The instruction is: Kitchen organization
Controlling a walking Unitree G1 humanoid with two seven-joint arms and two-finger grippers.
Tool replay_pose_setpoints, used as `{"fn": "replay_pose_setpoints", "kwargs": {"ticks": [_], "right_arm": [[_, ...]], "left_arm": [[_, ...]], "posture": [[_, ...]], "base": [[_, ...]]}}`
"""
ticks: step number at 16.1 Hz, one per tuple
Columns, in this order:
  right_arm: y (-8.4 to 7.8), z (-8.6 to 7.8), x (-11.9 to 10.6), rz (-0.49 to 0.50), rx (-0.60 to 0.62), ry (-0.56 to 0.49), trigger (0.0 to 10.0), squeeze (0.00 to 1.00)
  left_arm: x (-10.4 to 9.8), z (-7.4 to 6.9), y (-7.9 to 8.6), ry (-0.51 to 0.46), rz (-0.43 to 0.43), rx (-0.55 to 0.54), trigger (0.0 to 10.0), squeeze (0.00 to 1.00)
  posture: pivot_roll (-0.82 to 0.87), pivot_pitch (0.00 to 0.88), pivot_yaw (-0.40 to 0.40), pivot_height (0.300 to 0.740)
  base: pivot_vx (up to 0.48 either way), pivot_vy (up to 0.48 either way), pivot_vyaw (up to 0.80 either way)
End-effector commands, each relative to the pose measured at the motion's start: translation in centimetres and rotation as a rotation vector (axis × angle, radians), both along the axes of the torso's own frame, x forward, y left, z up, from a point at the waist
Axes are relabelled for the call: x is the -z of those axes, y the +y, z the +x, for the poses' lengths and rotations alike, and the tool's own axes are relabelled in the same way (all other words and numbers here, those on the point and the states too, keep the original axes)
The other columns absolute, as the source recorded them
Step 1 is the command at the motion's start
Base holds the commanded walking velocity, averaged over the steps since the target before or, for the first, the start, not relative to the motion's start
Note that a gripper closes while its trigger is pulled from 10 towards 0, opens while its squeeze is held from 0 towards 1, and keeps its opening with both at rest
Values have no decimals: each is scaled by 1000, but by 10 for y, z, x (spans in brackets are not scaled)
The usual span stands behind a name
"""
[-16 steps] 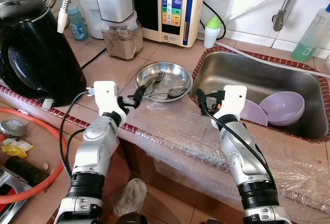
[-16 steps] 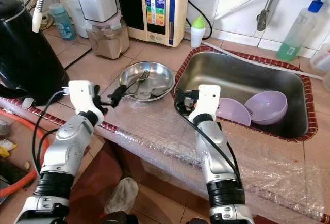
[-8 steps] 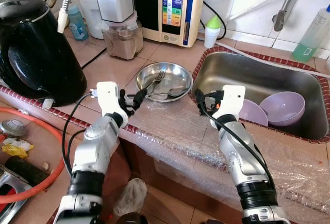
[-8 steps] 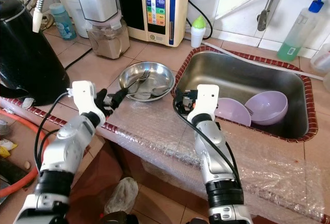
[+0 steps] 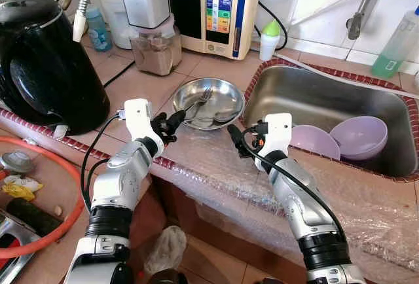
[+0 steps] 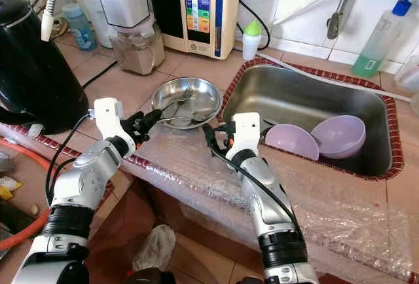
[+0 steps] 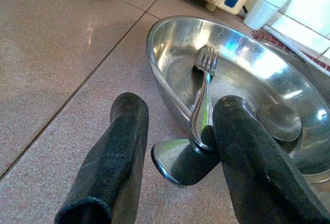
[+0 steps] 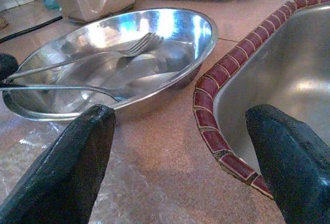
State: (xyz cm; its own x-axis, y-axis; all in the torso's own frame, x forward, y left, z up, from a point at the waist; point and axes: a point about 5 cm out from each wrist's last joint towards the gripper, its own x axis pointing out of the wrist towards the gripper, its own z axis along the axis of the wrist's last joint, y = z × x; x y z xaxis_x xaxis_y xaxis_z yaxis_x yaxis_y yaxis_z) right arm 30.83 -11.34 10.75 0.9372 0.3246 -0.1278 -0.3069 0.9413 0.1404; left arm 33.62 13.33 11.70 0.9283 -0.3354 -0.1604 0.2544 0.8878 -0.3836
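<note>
Metal bowl [image 5: 208, 103] w/ fork [image 7: 204, 97] & spoon [image 8: 67, 89] sits on counter [image 5: 141, 81] next to sink [image 5: 327, 104], left gripper [image 5: 171, 121] w/ 2 fingers apart by fork handle, prob to grab it, right gripper [image 6: 215, 141] wide apart near bowl.

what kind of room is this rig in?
Most likely a home kitchen. A tiled counter holds a steel sink with two purple bowls in it, a metal dish with a fork, and a black kettle beside a water purifier.
</note>
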Motion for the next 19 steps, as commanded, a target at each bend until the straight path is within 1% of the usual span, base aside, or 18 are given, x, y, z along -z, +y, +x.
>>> {"fn": "replay_pose_setpoints", "kwargs": {"ticks": [1, 5, 7, 8, 9, 10, 12, 13, 14, 15, 17, 19], "right_arm": [[0, -1, 1, -12, -6, 12, 10000, 0], [1, -1, 2, -18, -10, 19, 10000, 0], [1, -1, 2, -20, -8, 22, 10000, 0], [1, -1, 2, -22, -6, 22, 10000, 0], [0, -1, 2, -22, -5, 22, 10000, 0], [0, -1, 3, -23, -4, 24, 10000, 0], [0, -1, 3, -25, -3, 26, 10000, 0], [0, -1, 3, -26, -3, 26, 10000, 0], [0, -1, 3, -27, -2, 26, 10000, 0], [0, -1, 4, -28, -2, 26, 10000, 0], [0, 0, 4, -30, 1, 26, 10000, 0], [0, 0, 3, -27, 4, 20, 10000, 0]], "left_arm": [[-1, 3, 5, 14, -4, -7, 0, 0], [-7, 6, 8, 0, -19, -22, 0, 0], [-13, 7, 9, -37, -4, -32, 0, 0], [-21, 9, 11, -101, 39, -37, 0, 0], [-24, 9, 11, -116, 40, -38, 0, 0], [-26, 9, 11, -130, 71, -29, 0, 0], [-26, 9, 11, -134, 91, -25, 0, 0], [-28, 8, 12, -166, 101, -35, 0, 0], [-28, 8, 12, -168, 104, -39, 0, 0], [-28, 8, 12, -180, 125, -41, 0, 0], [-34, 8, 12, -223, 131, -55, 0, 0], [-48, 8, 10, -299, 90, -45, 0, 0]], "posture": [[-20, 0, 57, 740], [-18, 0, 59, 740], [-18, 0, 60, 740], [-19, 0, 61, 740], [-19, 0, 61, 740], [-19, 0, 61, 740], [-16, 0, 61, 740], [-15, 0, 60, 740], [-15, 0, 60, 740], [-15, 0, 60, 740], [-15, 0, 60, 740], [-15, 0, 58, 740]], "base": [[0, 0, 0], [0, 0, 0], [0, 0, 0], [0, 0, 0], [0, 0, 0], [0, 0, 0], [0, 0, 0], [0, 0, 0], [0, 0, 0], [0, 0, 0], [0, 0, 0], [0, 0, 0]]}}
